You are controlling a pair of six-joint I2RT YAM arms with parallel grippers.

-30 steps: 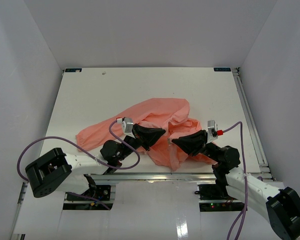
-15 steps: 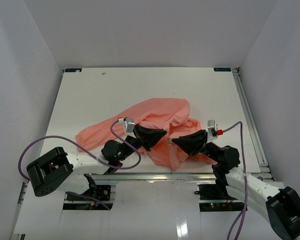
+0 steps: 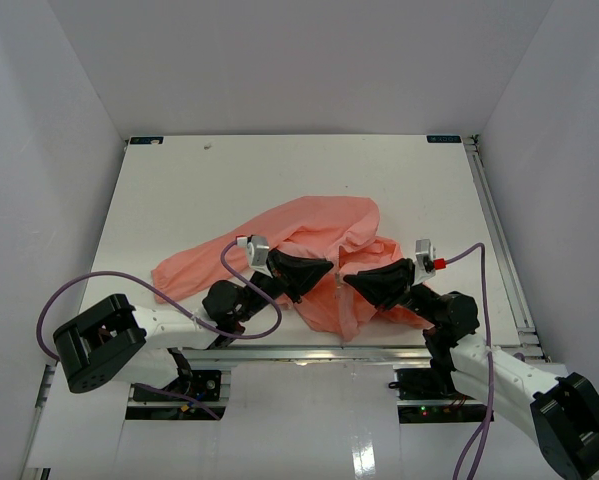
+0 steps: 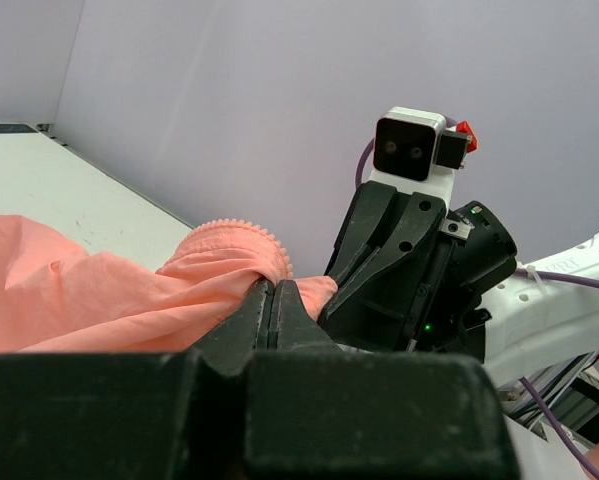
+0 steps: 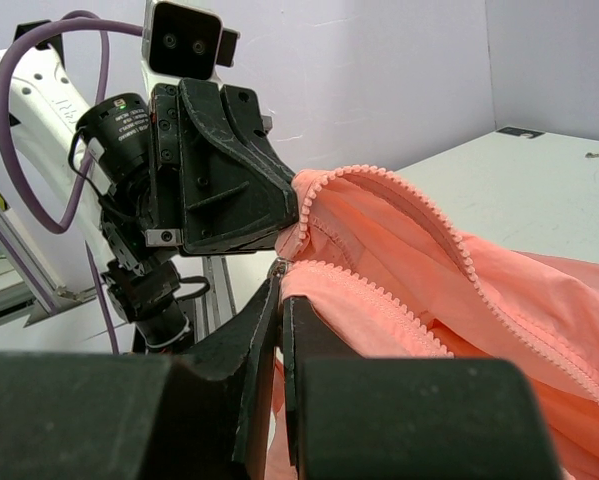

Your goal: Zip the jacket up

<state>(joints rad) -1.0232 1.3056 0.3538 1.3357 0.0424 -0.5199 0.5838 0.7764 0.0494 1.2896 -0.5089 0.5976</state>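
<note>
Left gripper clamps the jacket edge tight, facing the right gripper, which is closed, pinching the zipper.

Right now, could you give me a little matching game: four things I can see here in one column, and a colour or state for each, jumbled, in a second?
Things:
1 jacket
2 left claw
3 cable
4 table

Descriptions:
A white
B purple
C salmon pink, crumpled
D black, shut on fabric

Pairs: 1-C, 2-D, 3-B, 4-A.
</note>
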